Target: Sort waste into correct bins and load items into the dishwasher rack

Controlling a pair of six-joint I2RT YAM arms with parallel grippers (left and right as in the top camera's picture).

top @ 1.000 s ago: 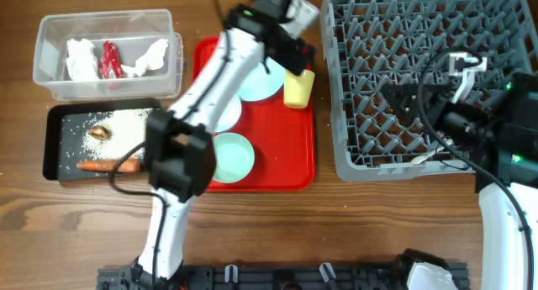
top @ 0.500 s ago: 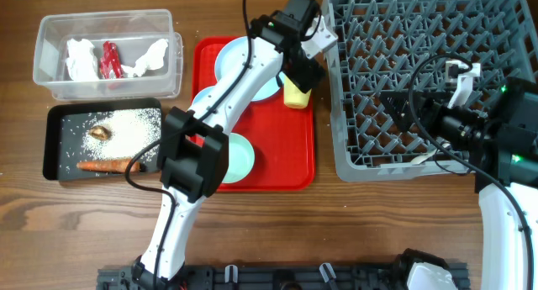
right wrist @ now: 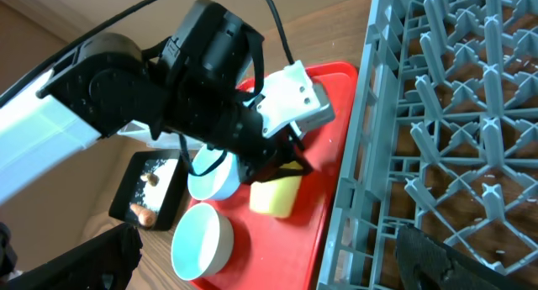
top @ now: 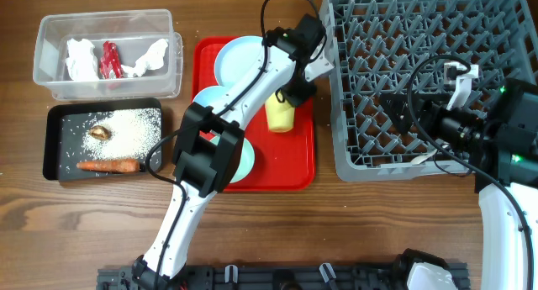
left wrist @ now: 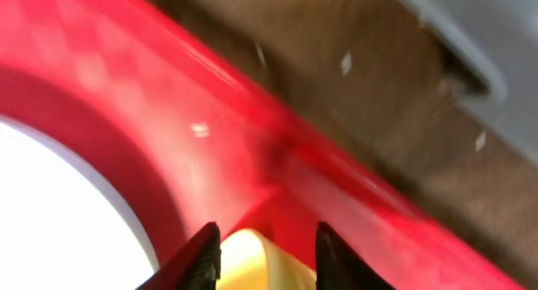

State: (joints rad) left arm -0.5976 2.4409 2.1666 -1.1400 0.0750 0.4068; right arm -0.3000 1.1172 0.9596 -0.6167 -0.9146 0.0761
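The yellow cup (top: pixel 280 113) has shifted. A second ago it stood by the upper right corner of the red tray (top: pixel 298 168), a small gap from the dishwasher rack (top: pixel 471 38). Now it sits lower and further left in the frame, near the tray's middle, and my left hand (top: pixel 294 92) has travelled with it.

On the left wrist view the fingers (left wrist: pixel 204 255) press either side of the cup's yellow wall, so I judge the hand narrowed and holding the cup (tipped rather than upright, going by the right wrist view). I cannot tell whether it is clear of the tray. It has moved away from the rack, so I read this as a drag or re-grip, not yet the carry.

My right hand (right wrist: pixel 269 255) hangs wide and empty over the rack at frame right. The plate (top: pixel 239 59) and two bowls (top: pixel 208 99) wait on the tray. The red wrapper (top: pixel 109 59) lies in the clear tub (top: pixel 50 84) and the carrot (top: pixel 108 165) in the black tray (top: pixel 52 147), so the dishes are what remains.
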